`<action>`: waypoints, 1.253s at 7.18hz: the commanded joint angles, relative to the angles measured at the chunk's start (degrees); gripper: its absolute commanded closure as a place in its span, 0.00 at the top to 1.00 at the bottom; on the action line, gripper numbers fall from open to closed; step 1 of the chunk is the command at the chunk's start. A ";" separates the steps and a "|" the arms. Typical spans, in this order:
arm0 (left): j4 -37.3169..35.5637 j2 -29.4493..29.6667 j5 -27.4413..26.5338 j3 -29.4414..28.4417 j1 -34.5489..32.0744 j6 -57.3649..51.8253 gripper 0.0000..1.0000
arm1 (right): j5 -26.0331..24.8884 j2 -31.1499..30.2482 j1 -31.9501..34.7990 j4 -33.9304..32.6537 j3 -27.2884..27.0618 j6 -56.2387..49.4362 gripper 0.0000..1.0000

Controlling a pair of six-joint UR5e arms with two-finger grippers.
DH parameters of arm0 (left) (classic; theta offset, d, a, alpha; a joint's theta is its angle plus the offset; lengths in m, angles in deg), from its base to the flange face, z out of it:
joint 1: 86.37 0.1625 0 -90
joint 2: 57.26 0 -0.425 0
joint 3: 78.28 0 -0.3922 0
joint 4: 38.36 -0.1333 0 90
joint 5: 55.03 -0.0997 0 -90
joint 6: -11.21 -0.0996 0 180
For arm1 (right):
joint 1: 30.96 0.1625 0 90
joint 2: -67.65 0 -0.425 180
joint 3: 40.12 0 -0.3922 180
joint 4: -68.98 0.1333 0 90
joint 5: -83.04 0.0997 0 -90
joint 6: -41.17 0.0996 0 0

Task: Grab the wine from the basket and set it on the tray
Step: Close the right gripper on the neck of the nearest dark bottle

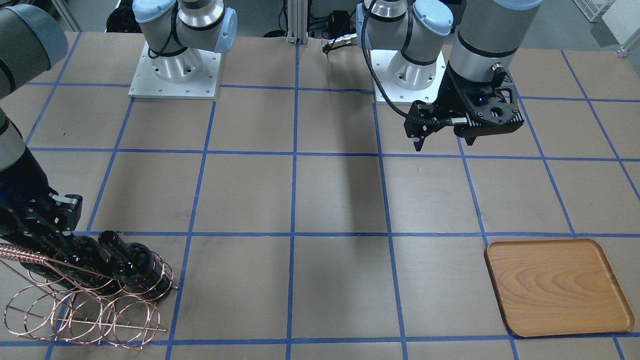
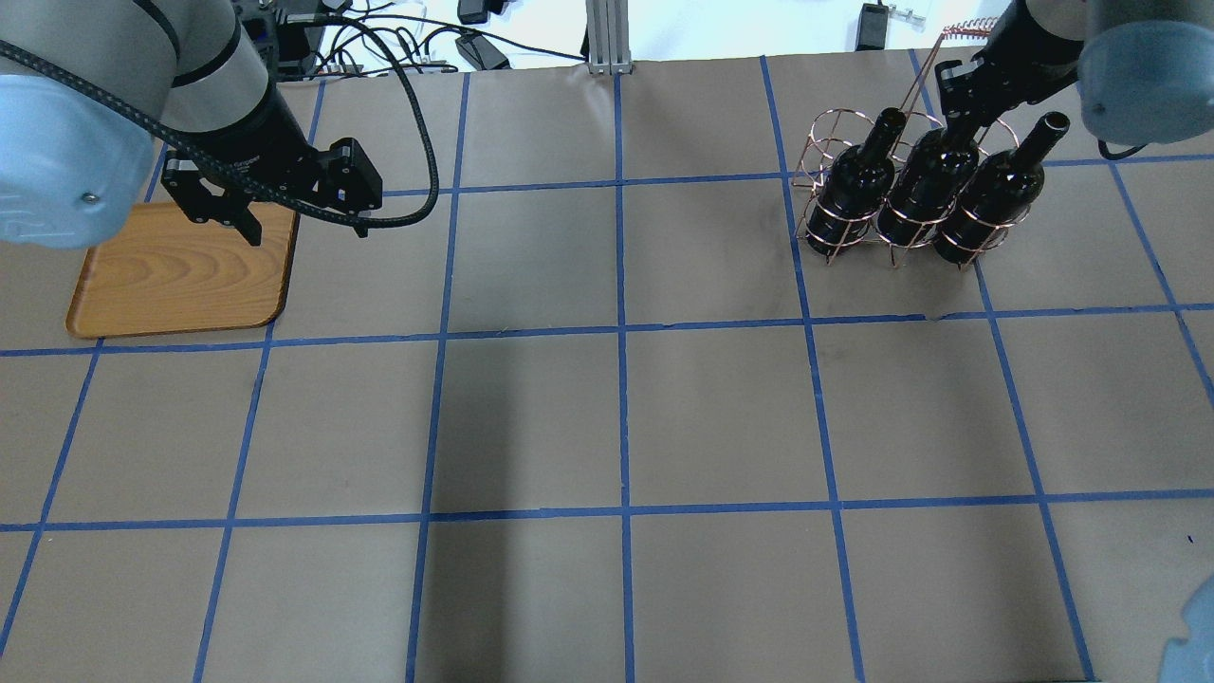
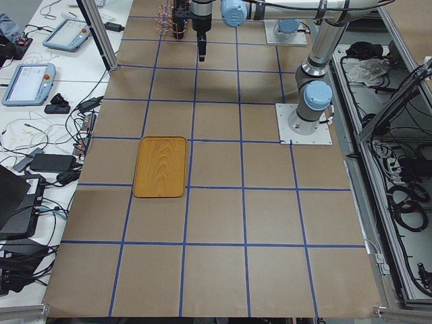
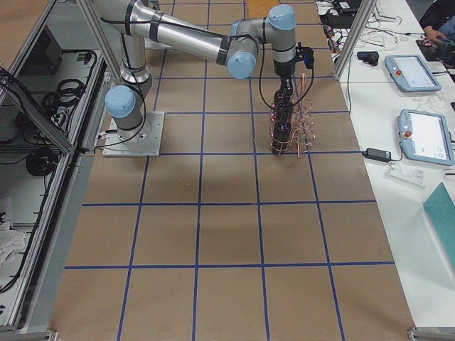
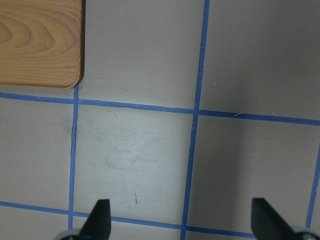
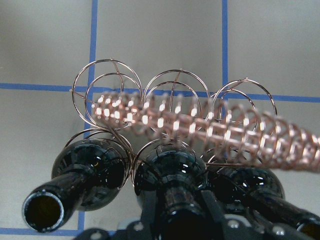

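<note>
The table (image 2: 616, 427) is covered with brown paper and divided in squares by blue tape, and most of it carries nothing. At the far end on the robot's right stands the basket (image 6: 165, 120), with three dark bottles in one row of loops, close together. The wine (image 2: 925, 185) is the middle one, seated in its loop. The right fingers (image 6: 149, 217) stand on both sides of its neck and seem to lie against the glass, so I read them as grasping it. The left fingers (image 5: 101, 217) are spread wide with nothing between them; they hang above the table just beside a corner of the tray (image 2: 180, 275), which is well apart from the basket.

The danger I see is in the lift. The neck is slim and glossy, so the bottle could slip if the hold is weak. If it rises tilted, its shoulder may catch the thin loop and pull the light basket up with it — or knock the neighbour bottles (image 2: 854, 185). The twisted handle leans close by and may also be in the way.
</note>
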 commanded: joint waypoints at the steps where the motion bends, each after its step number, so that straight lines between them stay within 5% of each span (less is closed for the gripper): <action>1: 0.00 0.00 0.00 0.00 0.07 -0.09 1.00 | 0.05 -0.39 0.00 0.58 0.22 -0.04 0.00; 2: 0.00 0.00 0.00 0.00 0.07 -0.09 1.00 | 0.05 -0.65 0.00 0.75 0.66 -0.04 0.00; 5: -0.09 0.00 0.00 0.00 0.07 -0.09 1.00 | 0.14 -3.54 0.18 14.68 8.46 -0.04 0.00; 9: -0.18 0.00 0.00 -0.09 0.07 -0.18 1.00 | 0.05 -11.46 0.44 24.91 8.66 0.49 0.00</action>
